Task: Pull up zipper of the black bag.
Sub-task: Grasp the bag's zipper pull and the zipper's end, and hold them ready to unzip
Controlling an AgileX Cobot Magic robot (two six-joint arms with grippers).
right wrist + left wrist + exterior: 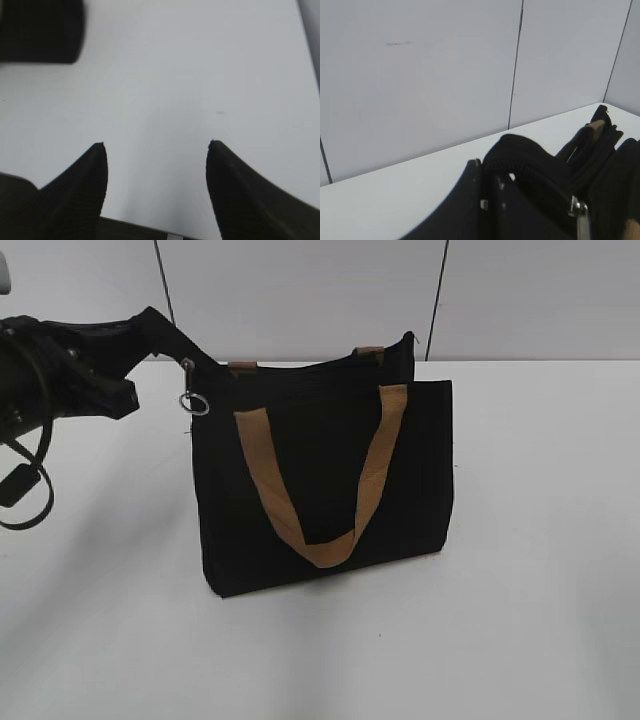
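Note:
The black bag [320, 490] stands upright on the white table, with a tan strap [325, 545] hanging down its front. The zipper [300, 368] runs along its top edge. Its silvery pull with a ring [193, 400] hangs at the top left corner. My left gripper [160, 335] is shut on the bag's black fabric end by the zipper at that corner and holds it raised. In the left wrist view the jaws [487, 175] pinch the arched zipper fabric [530, 160], and the pull [578, 212] is to the right. My right gripper [156, 145] is open and empty over bare table.
A grey panelled wall [300, 290] stands close behind the bag. The left arm's cable [30, 490] loops down at the left edge. A blurred dark object [40, 30] sits at the upper left of the right wrist view.

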